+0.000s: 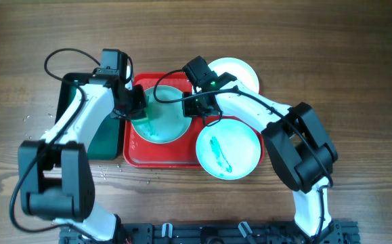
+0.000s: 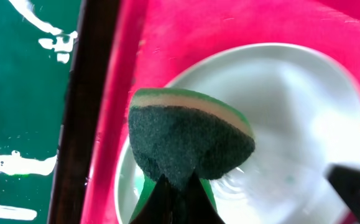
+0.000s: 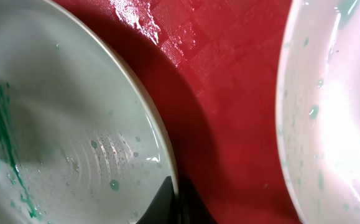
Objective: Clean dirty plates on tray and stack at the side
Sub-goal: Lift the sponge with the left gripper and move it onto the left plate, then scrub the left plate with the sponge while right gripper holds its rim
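On the red tray (image 1: 162, 154) a plate (image 1: 167, 115) with teal-green smears lies between both grippers. My left gripper (image 1: 137, 110) is at its left rim, shut on a green sponge (image 2: 189, 140) whose dark scouring face is turned up over the wet plate (image 2: 291, 124). At the same plate's right rim (image 3: 74, 124) my right gripper (image 1: 197, 108) is shut, one finger inside and one outside. A second plate (image 1: 228, 148) with a teal streak sits at the tray's right front, overhanging the edge. A third, white plate (image 1: 235, 71) lies behind the tray's right corner.
A dark green tray (image 1: 104, 142) with water drops lies directly left of the red tray, under my left arm. Bare wooden table (image 1: 358, 68) surrounds both. Cables loop above the plates. The red tray floor (image 3: 229, 93) is wet.
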You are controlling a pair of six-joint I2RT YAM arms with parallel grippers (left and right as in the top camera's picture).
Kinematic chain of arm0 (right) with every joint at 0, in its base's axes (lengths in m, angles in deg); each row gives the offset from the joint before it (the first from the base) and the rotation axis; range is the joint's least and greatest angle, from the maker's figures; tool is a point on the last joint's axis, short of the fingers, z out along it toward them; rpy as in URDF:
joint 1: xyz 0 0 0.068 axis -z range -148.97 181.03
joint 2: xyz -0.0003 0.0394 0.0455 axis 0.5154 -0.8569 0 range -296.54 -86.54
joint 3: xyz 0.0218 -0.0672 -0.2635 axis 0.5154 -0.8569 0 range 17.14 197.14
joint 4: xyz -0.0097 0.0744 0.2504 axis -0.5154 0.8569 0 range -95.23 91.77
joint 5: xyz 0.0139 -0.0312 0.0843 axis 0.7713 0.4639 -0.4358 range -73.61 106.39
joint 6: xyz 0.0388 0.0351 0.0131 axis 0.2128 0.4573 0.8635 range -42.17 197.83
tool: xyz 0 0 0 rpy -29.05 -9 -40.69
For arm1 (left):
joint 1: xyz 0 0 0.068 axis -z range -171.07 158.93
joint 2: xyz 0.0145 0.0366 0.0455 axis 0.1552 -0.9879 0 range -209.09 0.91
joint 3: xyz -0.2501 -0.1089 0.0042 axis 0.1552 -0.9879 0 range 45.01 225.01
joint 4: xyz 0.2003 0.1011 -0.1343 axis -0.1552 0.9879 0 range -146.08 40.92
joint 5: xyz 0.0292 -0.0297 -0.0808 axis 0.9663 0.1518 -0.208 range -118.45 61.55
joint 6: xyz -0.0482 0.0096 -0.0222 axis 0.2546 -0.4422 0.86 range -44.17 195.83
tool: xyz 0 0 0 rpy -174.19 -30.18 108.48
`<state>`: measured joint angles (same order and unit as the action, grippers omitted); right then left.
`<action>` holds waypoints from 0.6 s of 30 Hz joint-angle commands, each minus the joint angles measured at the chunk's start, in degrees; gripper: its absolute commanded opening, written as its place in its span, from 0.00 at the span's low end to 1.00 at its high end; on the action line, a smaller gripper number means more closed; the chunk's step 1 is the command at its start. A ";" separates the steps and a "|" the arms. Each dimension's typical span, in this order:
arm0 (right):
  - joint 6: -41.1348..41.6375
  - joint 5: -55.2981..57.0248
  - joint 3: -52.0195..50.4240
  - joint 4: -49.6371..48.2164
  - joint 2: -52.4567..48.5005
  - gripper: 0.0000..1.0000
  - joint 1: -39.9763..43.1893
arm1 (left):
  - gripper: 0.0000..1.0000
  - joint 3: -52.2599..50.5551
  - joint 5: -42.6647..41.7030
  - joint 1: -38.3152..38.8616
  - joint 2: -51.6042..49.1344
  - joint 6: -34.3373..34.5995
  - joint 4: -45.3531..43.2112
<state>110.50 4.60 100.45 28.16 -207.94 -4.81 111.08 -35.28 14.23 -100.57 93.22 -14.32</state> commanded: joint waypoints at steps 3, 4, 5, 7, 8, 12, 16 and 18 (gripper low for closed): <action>-1.03 -0.11 0.48 0.04 0.87 0.04 0.46 | 0.04 0.31 2.16 0.50 -7.50 4.11 -3.26; -1.01 -0.13 0.48 -0.04 0.87 0.04 0.46 | 0.04 0.26 1.36 1.09 -8.26 4.09 -4.37; -0.98 -0.28 0.48 -0.33 0.87 0.04 0.46 | 0.04 0.26 1.09 1.88 -8.96 4.09 -5.33; -1.01 -0.26 0.48 -0.59 0.87 0.04 0.46 | 0.04 0.26 1.11 4.37 -10.36 4.07 -7.28; -1.03 -0.26 0.48 -0.57 0.87 0.04 0.46 | 0.04 0.26 1.05 5.68 -11.13 4.07 -7.72; -1.16 -0.28 0.48 -0.39 0.87 0.04 0.46 | 0.04 0.26 -10.86 9.53 -12.02 -3.06 -7.54; -1.16 -0.28 0.48 -0.42 0.87 0.04 0.46 | 0.04 0.28 -17.99 8.66 -11.89 -8.11 -5.25; -1.14 -0.28 0.48 -0.50 0.87 0.04 0.46 | 0.04 0.39 -17.99 7.17 -11.61 -8.20 -4.15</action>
<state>110.52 4.88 100.45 28.00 -207.94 -3.85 112.83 -45.75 22.08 -109.31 88.41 -21.01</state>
